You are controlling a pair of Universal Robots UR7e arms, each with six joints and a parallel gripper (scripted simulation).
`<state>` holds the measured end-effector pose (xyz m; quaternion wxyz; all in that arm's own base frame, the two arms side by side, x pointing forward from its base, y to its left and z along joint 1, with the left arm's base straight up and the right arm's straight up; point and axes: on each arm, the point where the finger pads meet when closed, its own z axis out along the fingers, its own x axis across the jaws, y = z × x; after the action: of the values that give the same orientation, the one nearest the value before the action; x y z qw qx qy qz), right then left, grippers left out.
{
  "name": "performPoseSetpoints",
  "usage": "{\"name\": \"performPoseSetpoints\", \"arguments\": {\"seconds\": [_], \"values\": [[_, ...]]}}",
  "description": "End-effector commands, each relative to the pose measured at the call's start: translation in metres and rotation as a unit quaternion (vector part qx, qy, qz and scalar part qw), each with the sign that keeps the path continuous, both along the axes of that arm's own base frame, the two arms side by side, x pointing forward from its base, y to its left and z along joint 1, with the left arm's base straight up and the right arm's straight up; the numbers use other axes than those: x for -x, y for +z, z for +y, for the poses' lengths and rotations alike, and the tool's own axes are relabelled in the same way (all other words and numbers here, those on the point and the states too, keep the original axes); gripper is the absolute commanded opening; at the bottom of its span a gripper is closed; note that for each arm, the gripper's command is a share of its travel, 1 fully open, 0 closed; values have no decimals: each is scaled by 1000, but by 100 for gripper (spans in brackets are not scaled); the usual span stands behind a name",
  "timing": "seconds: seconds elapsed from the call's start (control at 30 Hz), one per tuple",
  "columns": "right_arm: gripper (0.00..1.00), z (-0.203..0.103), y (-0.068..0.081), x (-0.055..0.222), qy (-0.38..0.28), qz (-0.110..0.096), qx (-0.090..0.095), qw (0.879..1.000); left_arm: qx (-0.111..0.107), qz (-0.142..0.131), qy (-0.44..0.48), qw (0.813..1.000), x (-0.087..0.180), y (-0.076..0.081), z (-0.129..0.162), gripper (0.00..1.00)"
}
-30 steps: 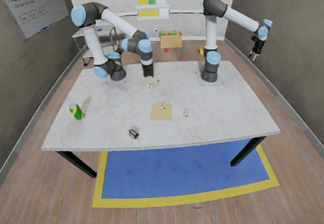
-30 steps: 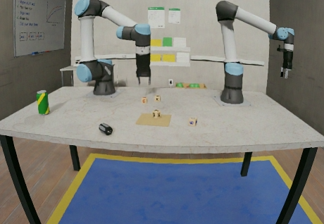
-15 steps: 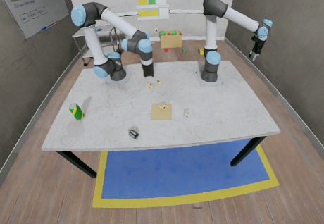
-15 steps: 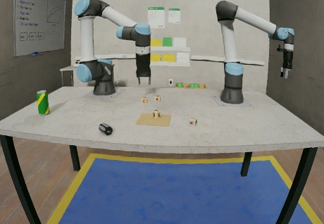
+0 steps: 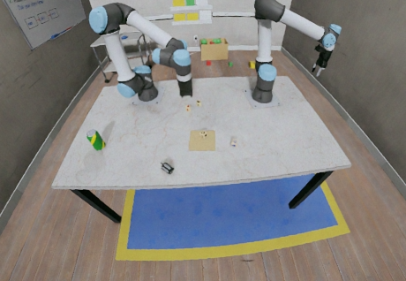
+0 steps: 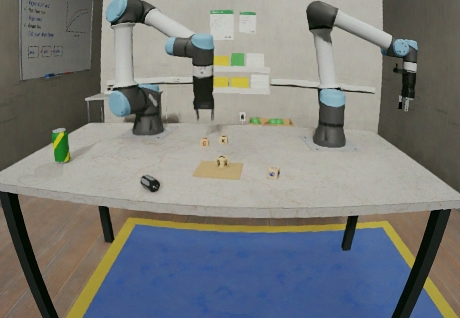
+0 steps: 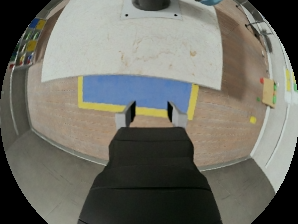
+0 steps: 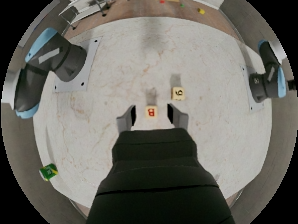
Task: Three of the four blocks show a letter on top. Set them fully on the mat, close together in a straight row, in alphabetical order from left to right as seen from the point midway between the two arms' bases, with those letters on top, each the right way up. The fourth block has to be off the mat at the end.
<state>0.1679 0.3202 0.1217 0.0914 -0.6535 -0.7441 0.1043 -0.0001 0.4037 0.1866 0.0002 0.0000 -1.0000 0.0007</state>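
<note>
A block with a red letter like B on top (image 5: 188, 108) (image 6: 205, 142) (image 8: 151, 111) stands behind the mat. A block with a dark mark like 9, G or 6 on top (image 5: 199, 102) (image 6: 223, 140) (image 8: 177, 93) stands close by. A block with dark marks (image 5: 203, 133) (image 6: 222, 161) is on the tan mat (image 5: 194, 146) (image 6: 204, 173), near its back edge. A block with blue marks (image 5: 233, 142) (image 6: 273, 172) lies off the mat. Their top marks are unreadable. My right gripper (image 5: 186, 98) (image 6: 205, 118) (image 8: 151, 110) is open, high above the red-letter block. My left gripper (image 5: 316, 72) (image 6: 403, 108) (image 7: 151, 107) is open beyond the table's side.
A green and yellow can (image 5: 95, 140) (image 6: 61, 146) (image 8: 48, 172) stands at the top and exterior views' left side of the table. A small black object (image 5: 167, 168) (image 6: 150, 183) lies near the edge away from the bases. Both arm bases stand at the opposite edge.
</note>
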Motion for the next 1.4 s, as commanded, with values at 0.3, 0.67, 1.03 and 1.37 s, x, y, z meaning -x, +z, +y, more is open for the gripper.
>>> {"name": "performPoseSetpoints", "arguments": {"seconds": [0.3, 0.67, 1.03, 1.37], "values": [[100, -1, 31, 2, -1, -127, -15, 992, -1, 0, 0, 1000, 0, 0, 0, 100], [100, 0, 34, 1, -2, -138, -19, 990, -1, 0, 0, 1000, 0, 0, 0, 100], [100, 0, 34, 2, -4, -138, -18, 990, -1, 0, 0, 1000, 0, 0, 0, 100], [100, 0, 31, 3, -43, -138, -13, 989, -1, 0, 0, 1000, 0, 0, 0, 100]]}}
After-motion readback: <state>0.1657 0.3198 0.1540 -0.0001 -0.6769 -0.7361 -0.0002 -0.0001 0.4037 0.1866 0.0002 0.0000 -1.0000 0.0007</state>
